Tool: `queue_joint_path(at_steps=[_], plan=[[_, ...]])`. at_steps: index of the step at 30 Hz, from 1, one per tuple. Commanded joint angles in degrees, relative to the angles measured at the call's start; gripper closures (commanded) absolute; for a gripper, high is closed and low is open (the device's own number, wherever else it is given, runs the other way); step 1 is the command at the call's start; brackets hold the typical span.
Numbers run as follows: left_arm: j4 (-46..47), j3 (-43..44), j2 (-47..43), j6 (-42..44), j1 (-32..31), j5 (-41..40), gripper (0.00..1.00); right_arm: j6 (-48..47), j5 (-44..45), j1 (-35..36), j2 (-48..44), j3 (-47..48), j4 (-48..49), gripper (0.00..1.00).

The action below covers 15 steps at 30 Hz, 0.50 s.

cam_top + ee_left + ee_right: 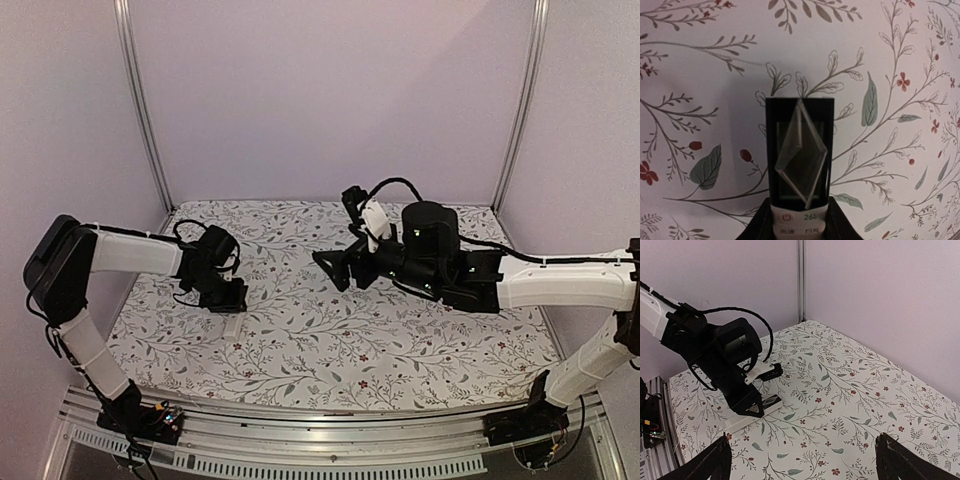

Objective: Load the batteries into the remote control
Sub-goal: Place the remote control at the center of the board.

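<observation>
The remote control [799, 150], a slim white bar with a dark screen at one end, lies flat on the floral cloth at the left. It also shows in the top view [232, 326] and the right wrist view [742, 421]. My left gripper [799, 222] points down over it with a finger on each long side, opening around its white button part. It also shows in the top view [224, 298]. My right gripper [335, 270] hangs above the middle of the table, open and empty, its fingers [710, 465] wide apart. The batteries are out of view.
The floral cloth [400, 340] covers the whole tabletop. Lilac walls close the back and sides, with metal posts [145, 110] at the back corners. A metal rail [330, 440] runs along the near edge.
</observation>
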Motion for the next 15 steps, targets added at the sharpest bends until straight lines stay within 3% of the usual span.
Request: queue_joint_path(at_steps=[1, 5, 9, 12, 15], plan=[[-0.17, -0.71, 2.26, 0.34, 0.54, 0.95, 0.70, -0.58, 1.80, -0.16, -2.52, -1.34, -1.06, 0.01], [1.09, -1.64, -0.27, -1.04, 0.59, 0.97, 0.53, -2.52, 2.64, -0.17, -3.37, -1.91, -1.21, 0.01], [1.98, -1.74, -5.53, -2.18, 0.56, 1.71, 0.22, -2.61, 4.07, -0.71, -3.86, -2.26, -1.72, 0.01], [2.93, -1.69, -11.87, -3.09, 0.55, -1.20, 0.14, -0.12, 4.10, -3.24, -4.17, -2.48, -3.38, 0.01], [4.91, -3.55, -19.82, -4.28, 0.61, -10.50, 0.11, 4.05, 2.93, -9.94, -5.85, -5.25, -4.20, 0.01]])
